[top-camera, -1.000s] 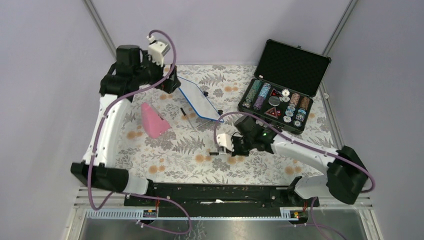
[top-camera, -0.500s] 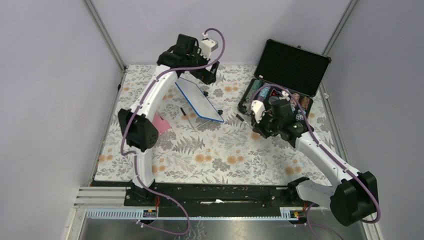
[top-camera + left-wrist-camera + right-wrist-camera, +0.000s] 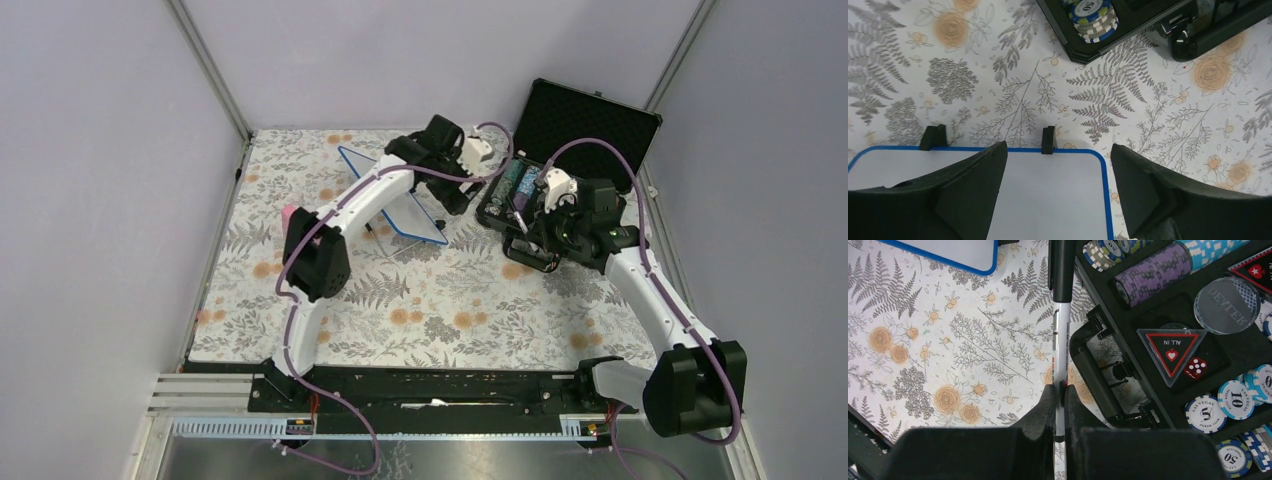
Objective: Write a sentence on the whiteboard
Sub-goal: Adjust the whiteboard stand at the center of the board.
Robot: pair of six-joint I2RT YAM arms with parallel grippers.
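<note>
Top view has the full layout: the whiteboard (image 3: pixel 412 218) is propped at a tilt toward 12 o'clock on the fern-print tablecloth (image 3: pixel 420 300). The foam-lined black case (image 3: pixel 590 125) lies open at 2 o'clock, and the left gripper (image 3: pixel 452 195) hangs between the two. The right gripper (image 3: pixel 522 218) is at the case's near edge, too small here to judge. The left wrist cam fills in the first one: the left gripper (image 3: pixel 1058 150) has its jaws spread wide with nothing in them. They're above the whiteboard (image 3: pixel 1048 192), whose rounded blue-framed corner is at 4 o'clock, plain white, with two black clip feet (image 3: pixel 1048 140) on its edge. The right wrist cam shows the right gripper (image 3: pixel 1060 390) clamped on a marker (image 3: pixel 1061 340) with a white barrel and black cap, pointing to 12 o'clock. The case (image 3: pixel 1093 367) runs from 1 to 5 o'clock, holding ridged rolls of poker chips (image 3: pixel 1153 275), a clear round dealer puck (image 3: pixel 1225 302), a triangular ALL IN plaque (image 3: pixel 1170 347) and red dice (image 3: pixel 1195 367).
</note>
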